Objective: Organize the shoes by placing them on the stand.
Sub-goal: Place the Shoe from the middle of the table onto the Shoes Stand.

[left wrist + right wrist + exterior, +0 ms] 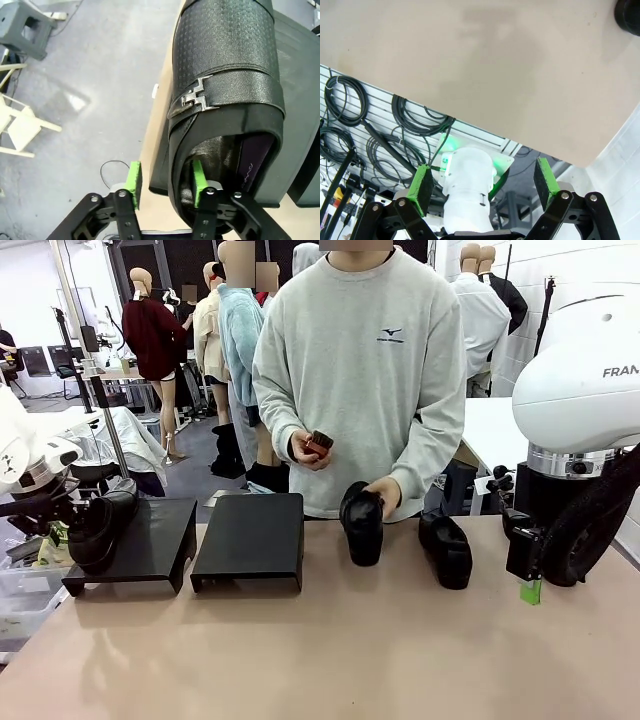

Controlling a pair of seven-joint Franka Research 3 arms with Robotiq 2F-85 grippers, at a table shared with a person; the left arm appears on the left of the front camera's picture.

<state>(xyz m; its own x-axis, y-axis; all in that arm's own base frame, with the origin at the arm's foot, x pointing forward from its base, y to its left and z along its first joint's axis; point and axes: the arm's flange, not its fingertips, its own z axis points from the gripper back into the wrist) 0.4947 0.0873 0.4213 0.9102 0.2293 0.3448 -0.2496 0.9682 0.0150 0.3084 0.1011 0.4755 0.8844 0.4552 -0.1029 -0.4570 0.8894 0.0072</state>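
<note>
One black shoe lies on the left unit of the black stand, and the right unit is bare. My left gripper is at that shoe's heel. In the left wrist view its jaws are open astride the heel wall of the shoe, one pad inside and the outer pad clear of the leather. The person's hand rests on a second shoe at mid table. A third shoe lies to its right. My right gripper hangs open and empty by the right edge.
The person stands at the far side, holding a small reddish object in the other hand. A clear bin sits off the table's left side. In the left wrist view a grey stool stands on the floor. Cable coils hang below the table.
</note>
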